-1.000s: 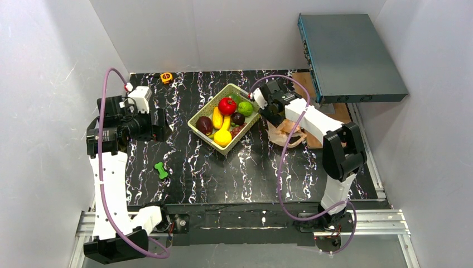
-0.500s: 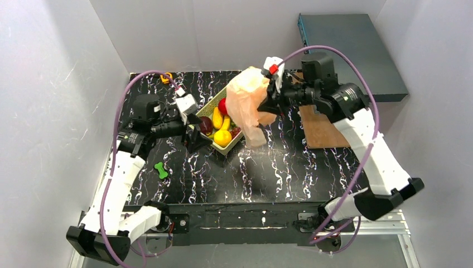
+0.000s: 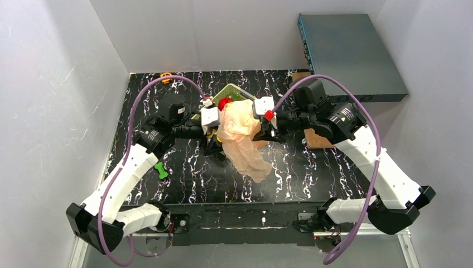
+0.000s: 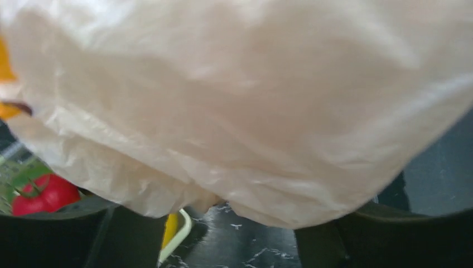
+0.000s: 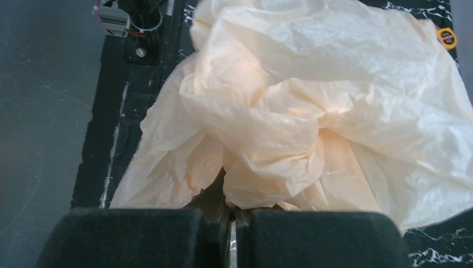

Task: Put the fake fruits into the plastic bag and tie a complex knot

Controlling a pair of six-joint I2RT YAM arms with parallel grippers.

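Centre of the table blocked, near strip open.
The plastic bag [image 3: 241, 139] hangs across the middle between the two wrists. It screens the green basket [image 3: 233, 91] behind it, but the red tomato [image 3: 225, 104], a green vegetable, some yellow fruit and the basket's far end peek out. The left arm [image 3: 131, 167] and right arm [image 3: 372, 153] slant in from both sides. In front of the bag the marbled table [image 3: 223, 184] lies bare but for a green bone toy [image 3: 161, 170] beside the left arm. A yellow tape measure [image 3: 165, 77] sits at the far-left corner. A dark box [image 3: 351, 56] and a wooden board [image 3: 315, 139] crowd the far right.
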